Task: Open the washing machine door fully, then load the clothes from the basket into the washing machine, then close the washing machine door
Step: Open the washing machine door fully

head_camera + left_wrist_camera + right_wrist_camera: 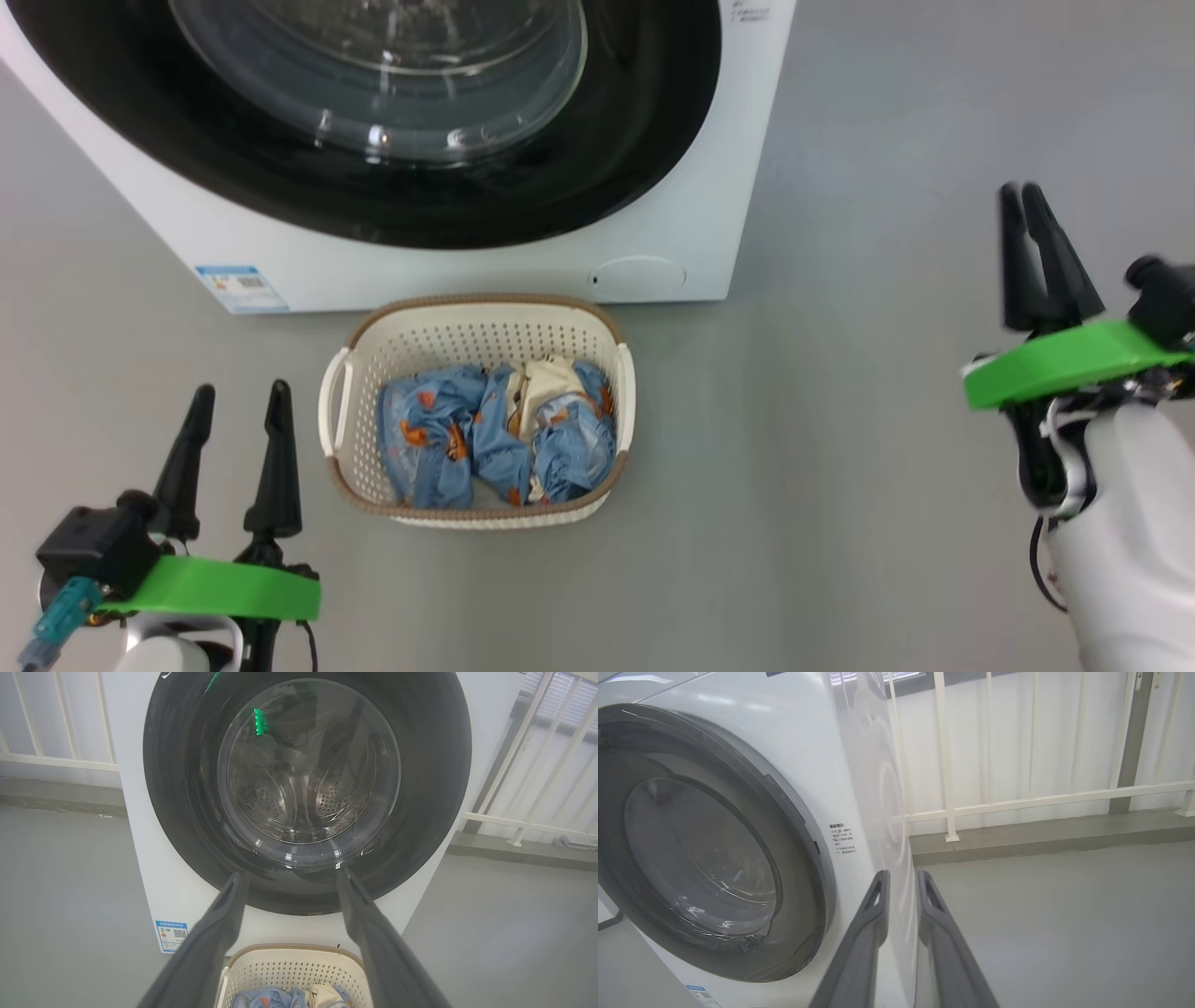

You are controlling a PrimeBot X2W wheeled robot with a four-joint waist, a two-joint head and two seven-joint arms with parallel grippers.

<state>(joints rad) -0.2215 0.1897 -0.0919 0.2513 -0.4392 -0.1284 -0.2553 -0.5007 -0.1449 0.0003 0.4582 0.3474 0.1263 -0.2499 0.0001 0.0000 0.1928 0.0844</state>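
The white washing machine [467, 271] stands ahead, and its round black-rimmed washing machine door [233, 177] lies flush against the front. Right before it on the floor sits the cream basket [485, 303], holding light-blue and cream clothes [485, 439]. My left gripper [240, 397] is open and empty, left of the basket. In the left wrist view it [292, 877] points at the door [187, 788] above the basket [289, 966]. My right gripper [1020, 191] is far to the right, its fingers nearly together with nothing between them. In the right wrist view it [902, 877] points past the machine's right front corner [859, 812].
Grey floor surrounds the machine and basket. A white railing [1017, 802] on a low kerb runs behind and to the right of the washer. A blue label [241, 287] and a round cap [638, 276] mark the machine's lower front.
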